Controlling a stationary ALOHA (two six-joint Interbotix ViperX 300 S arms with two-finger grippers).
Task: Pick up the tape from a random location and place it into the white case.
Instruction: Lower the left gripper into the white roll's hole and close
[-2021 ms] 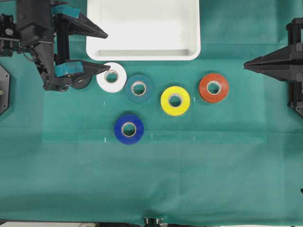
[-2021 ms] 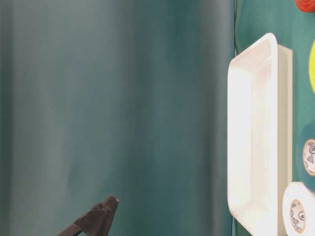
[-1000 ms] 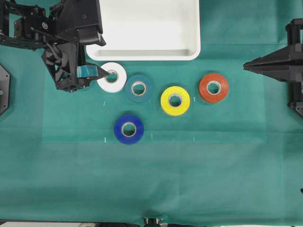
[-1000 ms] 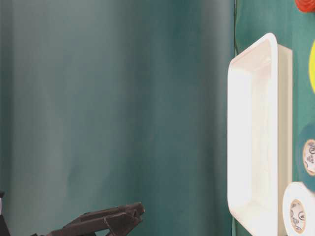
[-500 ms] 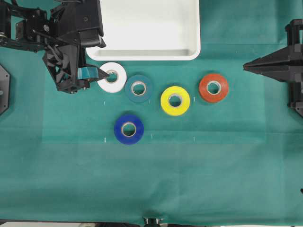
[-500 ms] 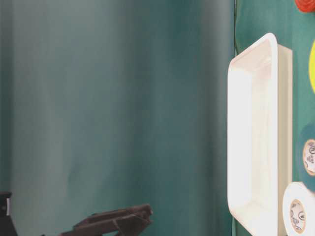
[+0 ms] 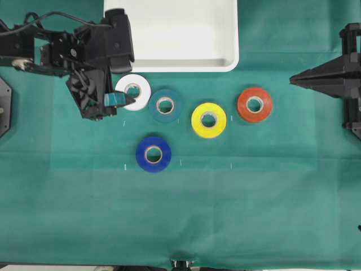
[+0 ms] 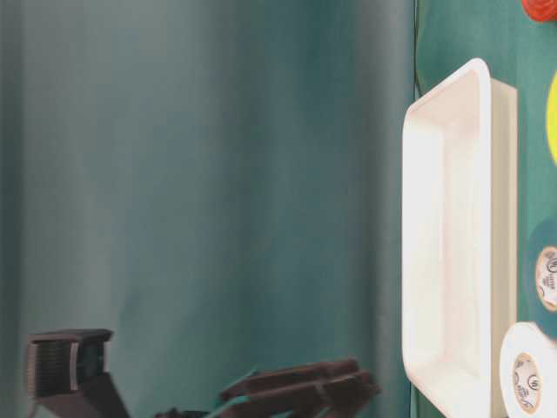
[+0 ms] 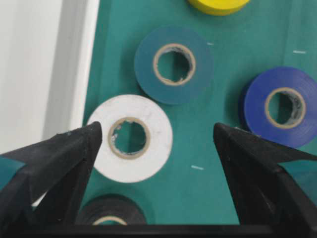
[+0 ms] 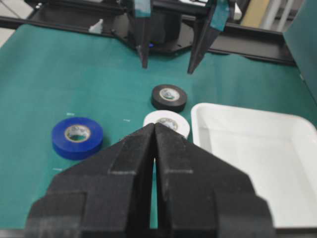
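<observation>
The left gripper (image 9: pixel 156 136), jaws spread wide, has advanced over the tape (image 9: pixel 130 138).

The tape (image 9: pixel 130 138) is white with a pale cardboard core. At its 3 o'clock in the overhead view lies a teal roll (image 7: pixel 165 105), then a yellow roll (image 7: pixel 208 119) and an orange-red roll (image 7: pixel 254 105); at 5 o'clock, a dark blue roll (image 7: pixel 153 153). The black roll (image 10: pixel 169 96) has a pale core. The white case (image 7: pixel 225 34) is plain. The cloth (image 7: pixel 225 214) is green.
</observation>
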